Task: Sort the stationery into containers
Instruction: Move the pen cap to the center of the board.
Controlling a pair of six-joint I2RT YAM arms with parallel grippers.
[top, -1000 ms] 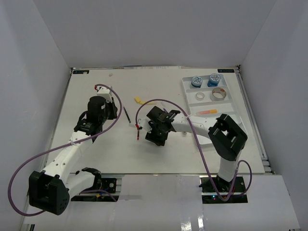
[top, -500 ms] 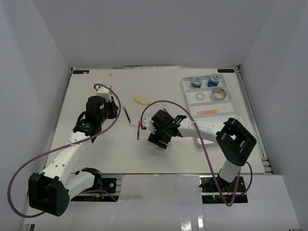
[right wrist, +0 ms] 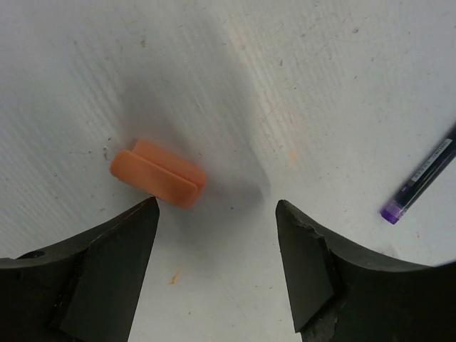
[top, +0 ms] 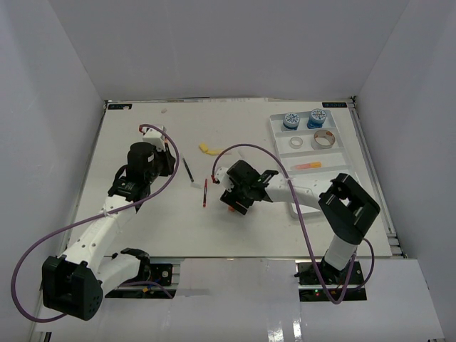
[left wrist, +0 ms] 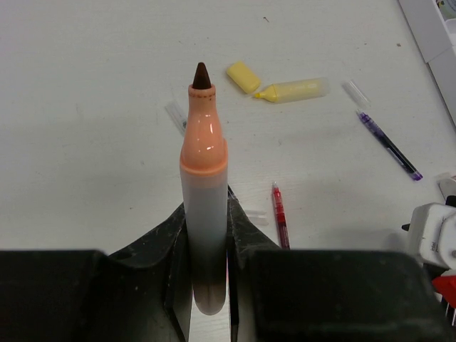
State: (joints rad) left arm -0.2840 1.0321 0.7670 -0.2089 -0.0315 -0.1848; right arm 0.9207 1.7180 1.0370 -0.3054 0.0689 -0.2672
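No readable text, small dark sticker [top: 120, 106] at the white counter's [top: 171, 228] far left corner illegible, print on thin purple pen [right wrist: 420, 178] blurred

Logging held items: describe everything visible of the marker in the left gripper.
The marker is uncapped: a dark brown pointed tip, a glossy orange neck and collar, then a pale grey plastic-looking barrel, rounded at its rear end. The left gripper is shut on the barrel's lower part, tip pointing away from the wrist camera. Nothing else appears to touch it.

White table [top: 167, 228] between pale, perhaps lilac-tinted walls [top: 228, 50]
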